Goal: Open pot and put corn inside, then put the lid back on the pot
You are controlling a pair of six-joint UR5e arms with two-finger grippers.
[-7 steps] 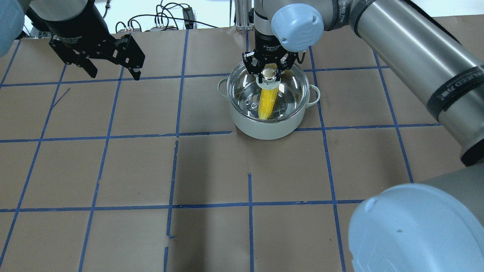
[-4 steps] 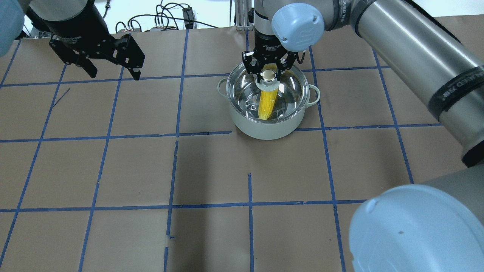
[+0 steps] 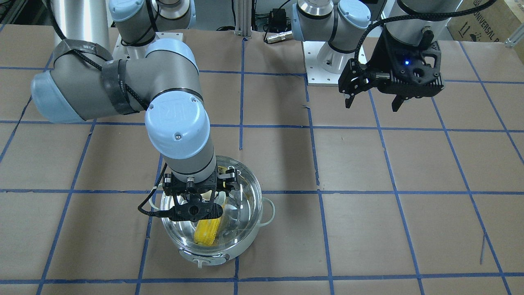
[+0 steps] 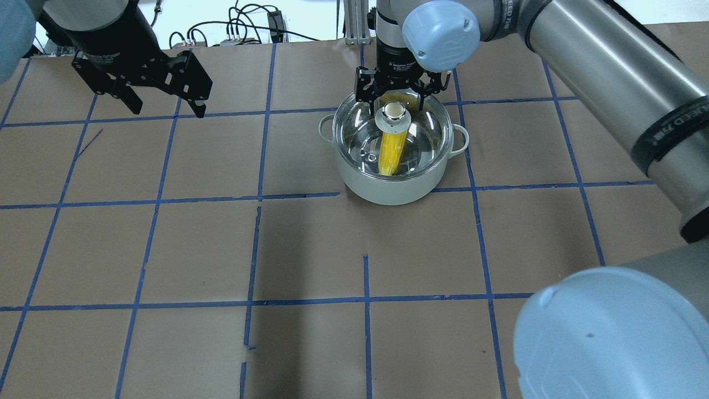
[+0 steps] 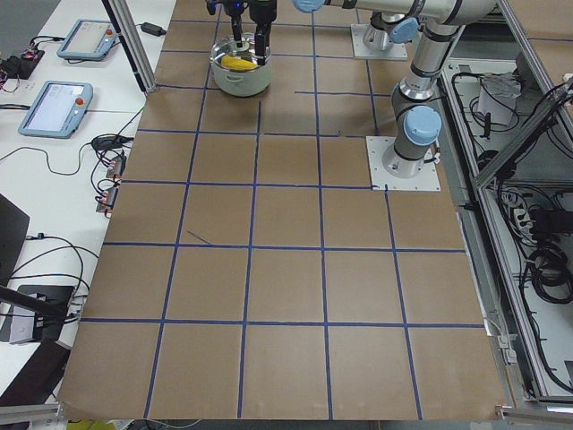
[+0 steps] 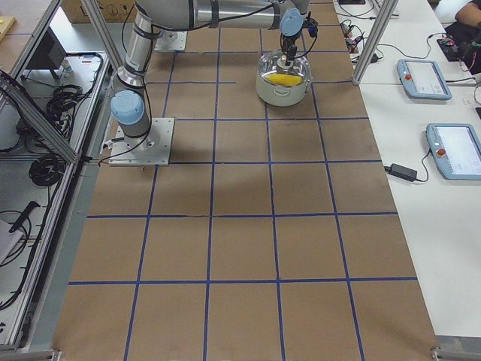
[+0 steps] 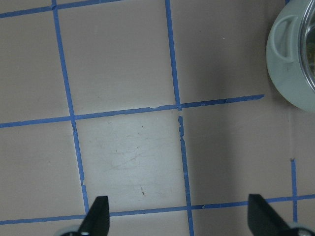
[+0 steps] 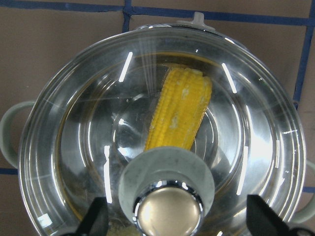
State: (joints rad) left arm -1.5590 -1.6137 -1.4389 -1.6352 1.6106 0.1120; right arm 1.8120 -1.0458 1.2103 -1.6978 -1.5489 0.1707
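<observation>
The pot [image 4: 388, 191] stands on the table at the far centre, with the corn [image 4: 390, 152] lying inside. The lid [image 4: 426, 133] sits on the pot's rim, with its knob [image 4: 393, 112] at the centre. My right gripper [image 4: 395, 101] is open just above the knob. In the right wrist view one finger stands on each side of the knob [image 8: 167, 209], clear of it, above the corn [image 8: 179, 113]. My left gripper [image 4: 166, 108] is open and empty, hovering far left of the pot. The pot's edge [image 7: 295, 64] shows in the left wrist view.
The table is covered in brown paper [image 4: 310, 249] with a blue tape grid. Cables [image 4: 243, 25] lie beyond the far edge. The arms' base plates [image 3: 327, 69] sit at the robot's side. Tablets [image 6: 425, 79] lie on a side table.
My right gripper opened, let go of the lid's knob and rose a little. The lid stays on the pot. The left arm has not moved.
</observation>
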